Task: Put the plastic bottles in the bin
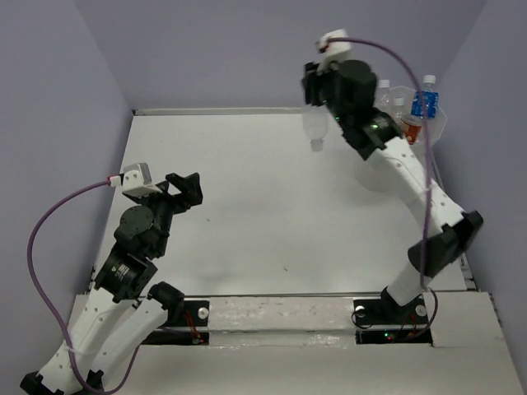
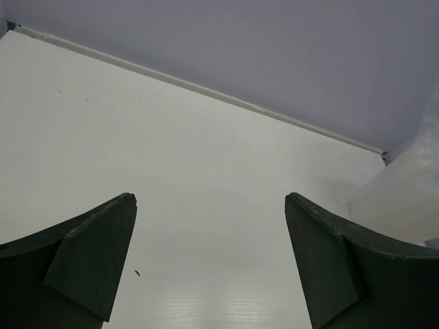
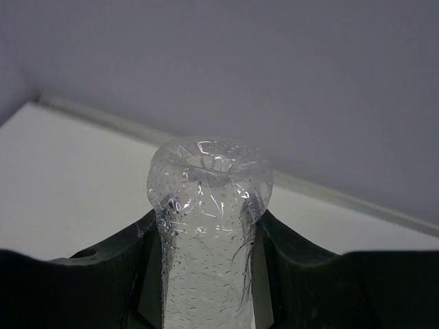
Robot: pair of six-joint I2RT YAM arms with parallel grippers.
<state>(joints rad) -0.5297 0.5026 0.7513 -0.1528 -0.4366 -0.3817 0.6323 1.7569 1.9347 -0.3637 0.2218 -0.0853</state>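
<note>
High near the bin point(image 1: 443, 120), right gripper point(image 1: 319, 99) tight around a clear bottle point(image 1: 315, 128) (left gripper point(image 1: 184, 183) agape)

A clear bottle point(image 3: 209, 205), beaded with small droplets, is pinched on both sides by the fingers of the right end effector point(image 3: 209, 233), its dimpled base pointing away from the wrist. Seen from above, its white cap point(image 1: 316, 146) points toward the near side, well left of the bin point(image 1: 442, 115). That translucent white, faceted tub sits at the far right and holds a blue-labelled bottle point(image 1: 425, 100), a red-labelled bottle point(image 1: 411, 129) and two white-capped clear ones point(image 1: 384, 87), all upright.
</note>
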